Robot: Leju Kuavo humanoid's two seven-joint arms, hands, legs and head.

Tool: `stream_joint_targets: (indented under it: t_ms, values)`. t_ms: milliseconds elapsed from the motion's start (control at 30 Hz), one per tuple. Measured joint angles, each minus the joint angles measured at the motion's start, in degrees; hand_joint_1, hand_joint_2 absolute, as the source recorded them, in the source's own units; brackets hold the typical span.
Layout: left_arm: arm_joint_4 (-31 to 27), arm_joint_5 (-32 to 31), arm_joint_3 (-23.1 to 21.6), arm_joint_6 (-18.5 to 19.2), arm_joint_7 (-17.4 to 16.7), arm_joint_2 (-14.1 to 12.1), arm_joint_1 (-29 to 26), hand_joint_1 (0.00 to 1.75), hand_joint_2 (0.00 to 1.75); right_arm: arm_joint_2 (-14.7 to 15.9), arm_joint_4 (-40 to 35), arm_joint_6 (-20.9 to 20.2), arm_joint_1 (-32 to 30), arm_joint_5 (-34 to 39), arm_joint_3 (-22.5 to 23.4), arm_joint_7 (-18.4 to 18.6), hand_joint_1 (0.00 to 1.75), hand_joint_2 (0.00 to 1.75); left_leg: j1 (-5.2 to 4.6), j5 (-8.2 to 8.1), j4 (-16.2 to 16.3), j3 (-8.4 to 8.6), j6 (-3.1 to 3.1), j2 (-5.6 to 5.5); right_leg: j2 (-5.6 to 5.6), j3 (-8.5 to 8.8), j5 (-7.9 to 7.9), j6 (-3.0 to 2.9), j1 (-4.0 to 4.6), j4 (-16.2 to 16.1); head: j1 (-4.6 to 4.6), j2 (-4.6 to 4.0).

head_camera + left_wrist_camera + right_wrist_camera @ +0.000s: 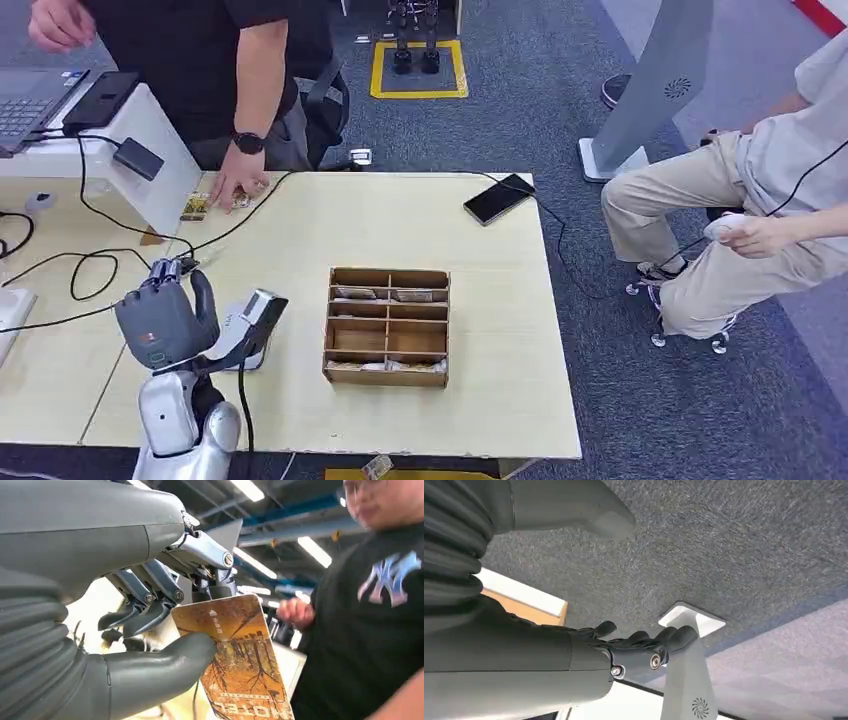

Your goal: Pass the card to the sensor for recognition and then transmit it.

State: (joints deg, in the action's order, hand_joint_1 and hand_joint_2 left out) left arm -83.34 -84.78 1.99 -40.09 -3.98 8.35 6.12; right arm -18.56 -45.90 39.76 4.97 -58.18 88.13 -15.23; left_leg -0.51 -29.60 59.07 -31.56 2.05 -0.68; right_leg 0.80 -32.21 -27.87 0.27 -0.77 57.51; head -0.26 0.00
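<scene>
**Glossy card in a thin pinch, close to the sensor**

Glossy orange plastic is what the left hand [165,322] has to keep hold of: the card [239,652], printed with autumn trees, is pinched between the thick grey thumb and the darker fingers [150,615] at one corner only, most of its length hanging free of the grip. Seen from the head, that hand hovers over the pale wooden table [500,400], just beside the small tilted sensor [262,308] on its stand.

The likely failure is a slip or twist. With so little of the card gripped, brushing the sensor's face could swing it in the pinch or knock it out. A poor angle could also leave the card unread.

The handover carries its own risk: a person [240,60] stands across the table, one hand resting on it, and a pull before the fingers let go could bend the card.

The right hand [644,645] hangs above the carpet, fingers nearly straight, holding nothing.
</scene>
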Motion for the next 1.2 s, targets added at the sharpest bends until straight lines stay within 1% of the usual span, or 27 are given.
stream_joint_targets:
  t_ms: [267,433,667,967,1133,1200]
  values:
    - [7.65,0.02,0.0,0.0,-2.34,-0.59,0.14,1.75,1.75,-0.02,0.77,0.0,0.06,0.37,0.0,-0.33,0.0,1.75,0.0,0.0,0.0,0.0,0.0,0.0,0.0,0.0,0.0,0.0,0.0,0.0,0.0,0.0]
    - [10.84,0.02,0.0,0.0,-3.26,-1.03,0.16,1.75,1.75,-0.02,0.94,0.0,0.07,0.37,0.0,-0.33,0.0,1.75,0.0,0.0,0.0,0.0,0.0,0.0,0.0,0.0,0.0,0.0,0.0,0.0,0.0,0.0]
    - [13.13,0.02,0.0,-0.02,-3.41,-1.27,0.35,1.75,1.75,-0.02,1.01,0.0,0.08,0.37,0.0,-0.66,0.0,1.75,0.0,0.0,0.0,0.0,0.0,0.0,0.0,0.0,0.0,0.0,0.0,0.0,0.0,0.0]
    - [14.58,0.09,0.0,-0.02,-3.6,-1.44,0.43,1.75,1.75,-0.02,1.05,0.0,0.1,0.44,0.0,-0.68,0.0,1.75,0.0,0.0,0.0,0.0,0.0,0.0,0.0,0.0,0.0,0.0,0.0,0.0,-0.02,0.0]
    - [15.52,0.02,0.0,-0.02,-4.11,-1.62,0.66,1.75,1.75,-0.02,1.14,0.0,0.11,0.55,0.0,-0.72,0.0,1.75,0.0,0.0,0.0,0.0,0.0,0.0,0.0,0.0,0.0,0.0,0.0,0.0,0.0,0.0]
    - [16.61,-0.02,0.0,-0.02,-5.02,-1.73,1.11,1.75,1.75,-0.02,1.23,0.0,0.12,0.61,0.0,-0.72,0.0,1.75,0.0,0.0,0.0,0.0,0.0,0.0,0.0,0.0,0.0,0.0,0.0,0.0,-0.02,0.0]
